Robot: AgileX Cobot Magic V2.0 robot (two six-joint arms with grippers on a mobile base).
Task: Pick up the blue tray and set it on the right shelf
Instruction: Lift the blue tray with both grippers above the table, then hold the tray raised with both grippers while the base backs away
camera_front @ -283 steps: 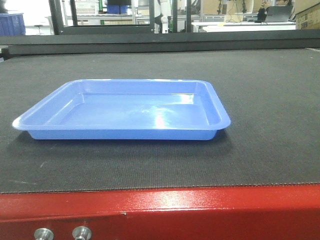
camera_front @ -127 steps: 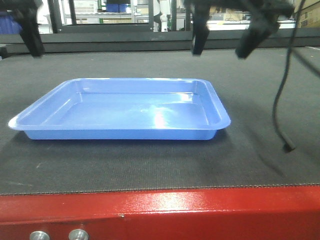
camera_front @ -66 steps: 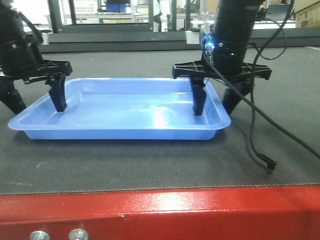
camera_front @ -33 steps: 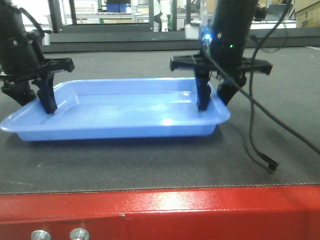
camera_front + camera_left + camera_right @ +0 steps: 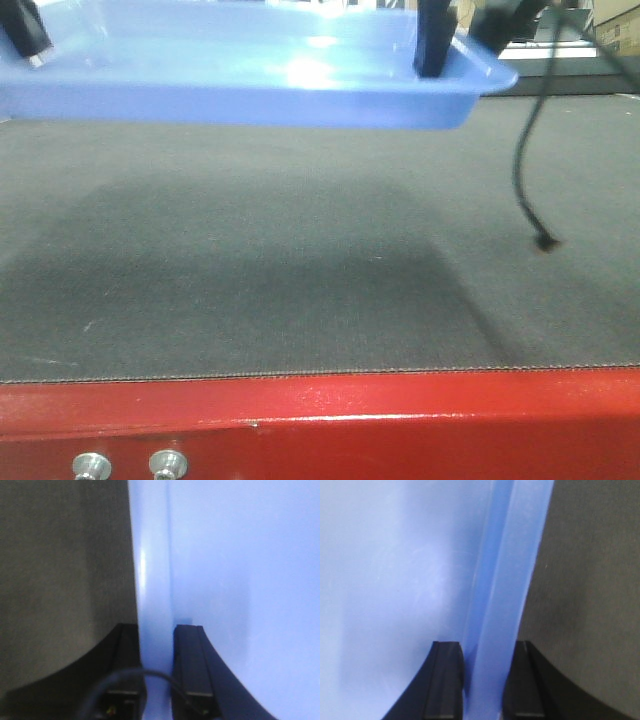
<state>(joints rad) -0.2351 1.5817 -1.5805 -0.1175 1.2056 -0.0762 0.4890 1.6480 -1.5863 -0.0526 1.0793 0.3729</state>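
1 blue tray [image 5: 250, 75] held clear above counter [image 5: 300, 290]. 2 grippers: left gripper [image 5: 156, 637], right gripper [image 5: 484, 650], each clamped on opp. tray rim.

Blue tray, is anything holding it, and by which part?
Yes. The blue tray is held by both tools: the left tool clamps its left rim, the right tool its right rim.

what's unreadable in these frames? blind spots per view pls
- No view shows the right shelf, so its position and clearance are unknown.
- Front view: the blue tray is cut off by the top and left edges, and both arms run out of frame.
- Wrist views: the left gripper and right gripper show the rim and part of the tray's inner surface; the rest of the tray is out of frame.
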